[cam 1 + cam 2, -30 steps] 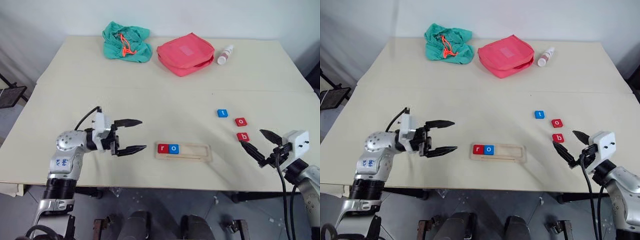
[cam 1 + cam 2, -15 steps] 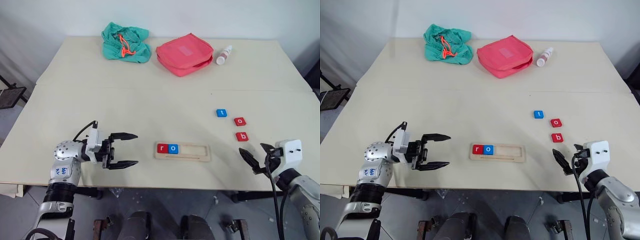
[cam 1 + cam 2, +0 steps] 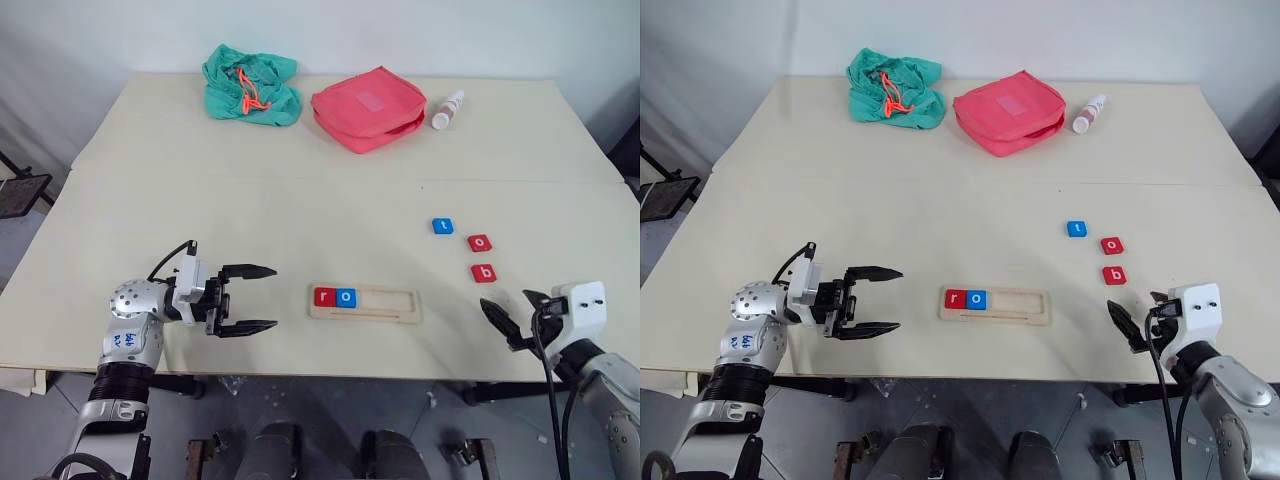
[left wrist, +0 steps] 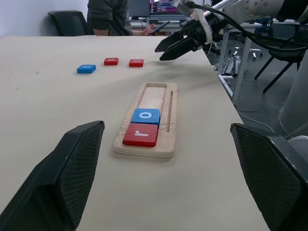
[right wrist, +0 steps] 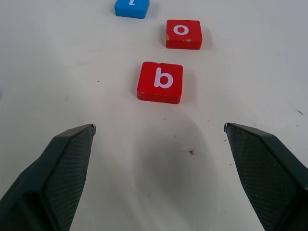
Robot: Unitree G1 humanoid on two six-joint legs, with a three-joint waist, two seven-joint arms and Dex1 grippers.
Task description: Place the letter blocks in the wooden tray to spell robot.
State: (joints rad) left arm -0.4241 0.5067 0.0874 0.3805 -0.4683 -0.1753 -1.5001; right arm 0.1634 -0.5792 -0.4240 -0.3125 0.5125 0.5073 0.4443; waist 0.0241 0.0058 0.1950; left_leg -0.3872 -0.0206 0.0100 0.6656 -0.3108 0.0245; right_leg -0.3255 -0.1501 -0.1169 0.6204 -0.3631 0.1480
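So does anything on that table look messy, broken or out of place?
Nothing looks broken or spilled. The red r and blue o sit squarely in the wooden tray. The b, o and t lie loose on the table. Far back, a green cloth lies crumpled and a small bottle lies on its side.

Red r block [image 3: 325, 296], blue o block [image 3: 346, 297], pale wooden tray [image 3: 390, 303], coral-red pouch [image 3: 369, 107], teal cloth [image 3: 251, 83].

r and o blocks [image 3: 335, 297] in tray's [image 3: 390, 303] left end, b [image 3: 484, 273], o [image 3: 479, 243], t [image 3: 442, 226] to its right
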